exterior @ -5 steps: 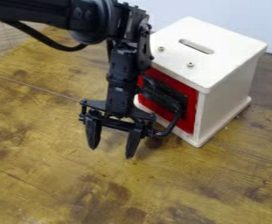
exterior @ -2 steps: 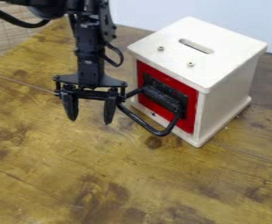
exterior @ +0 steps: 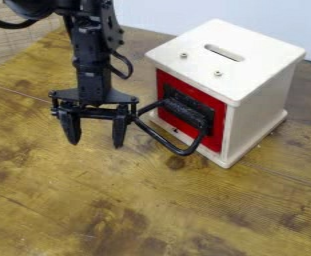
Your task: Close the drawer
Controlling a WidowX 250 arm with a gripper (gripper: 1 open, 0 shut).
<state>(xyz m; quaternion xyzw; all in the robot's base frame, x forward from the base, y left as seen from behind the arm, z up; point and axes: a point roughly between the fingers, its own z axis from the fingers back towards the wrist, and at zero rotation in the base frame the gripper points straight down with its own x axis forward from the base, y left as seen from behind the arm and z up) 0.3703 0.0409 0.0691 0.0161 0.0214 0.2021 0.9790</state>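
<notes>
The red drawer (exterior: 198,112) sits flush in the front of the cream-white cabinet (exterior: 245,70), its black front plate (exterior: 186,106) level with the cabinet face. Its big black wire loop handle (exterior: 169,135) reaches out over the wooden table. My gripper (exterior: 95,136) hangs pointing down to the left of the handle, apart from it. Its two black fingers (exterior: 74,128) stand wide apart, so it is open with nothing between them.
The wooden table (exterior: 104,210) stretches to the front and left. A wicker surface (exterior: 4,40) lies at the back left. The black arm (exterior: 88,40) rises from the gripper toward the top left corner.
The gripper has moved left, away from the drawer front and its handle, and has risen slightly. The drawer stays flush in the cabinet.
</notes>
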